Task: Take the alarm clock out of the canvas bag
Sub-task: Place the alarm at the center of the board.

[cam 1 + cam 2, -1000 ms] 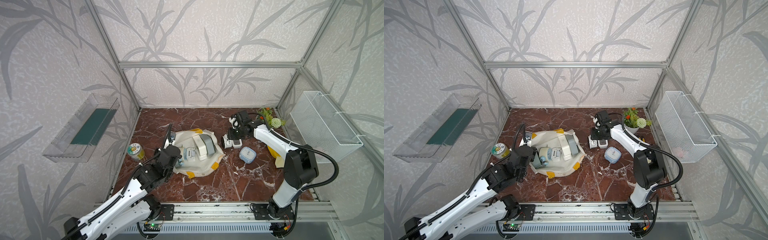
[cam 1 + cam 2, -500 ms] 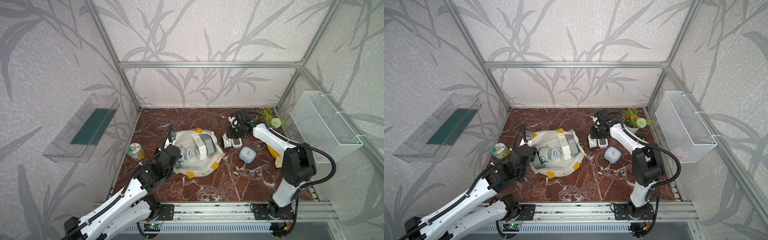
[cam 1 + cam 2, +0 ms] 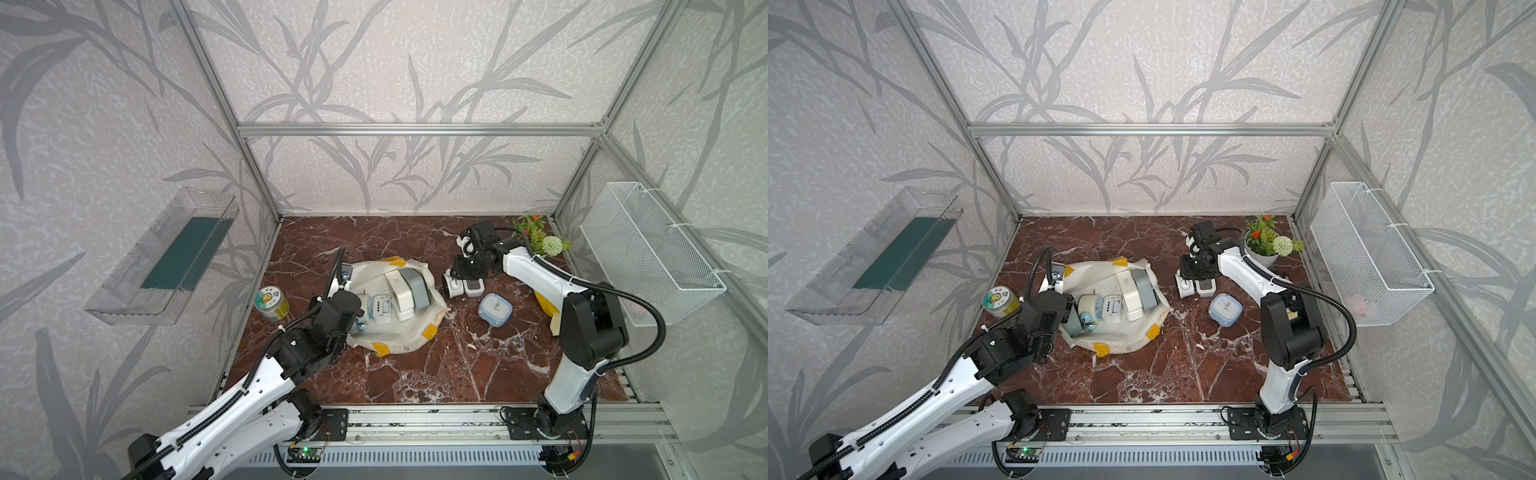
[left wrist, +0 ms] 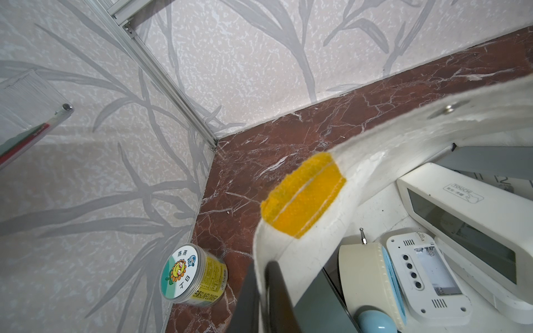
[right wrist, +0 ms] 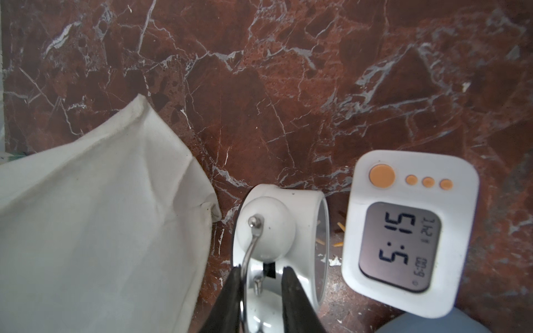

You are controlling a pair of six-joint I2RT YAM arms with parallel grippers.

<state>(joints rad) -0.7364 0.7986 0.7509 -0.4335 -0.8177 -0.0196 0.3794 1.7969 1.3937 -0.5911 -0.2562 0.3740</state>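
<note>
The canvas bag (image 3: 409,347) (image 3: 1125,347) lies spread open on the marble floor, with several clocks inside, among them a blue twin-bell clock (image 3: 1090,309) and a white digital one (image 3: 381,308). My left gripper (image 4: 264,265) is shut on the bag's rim (image 4: 288,250) near a yellow patch. A white twin-bell alarm clock (image 5: 277,227) (image 3: 454,287) stands on the floor right of the bag. My right gripper (image 5: 262,272) (image 3: 1187,276) is over it, open, its jaws straddling the wire handle. One finger (image 5: 235,288) touches that handle.
A white digital clock (image 5: 403,230) and a blue square clock (image 3: 494,306) sit beside the bell clock. A sunflower can (image 3: 272,302) stands left of the bag. A potted plant (image 3: 1264,243) is at the back right, beside a wire basket (image 3: 648,253). A clear shelf (image 3: 166,257) hangs on the left wall.
My right gripper's jaws have parted over the white bell clock, which now stands on the floor. The left arm has kept its hold on the bag rim.
</note>
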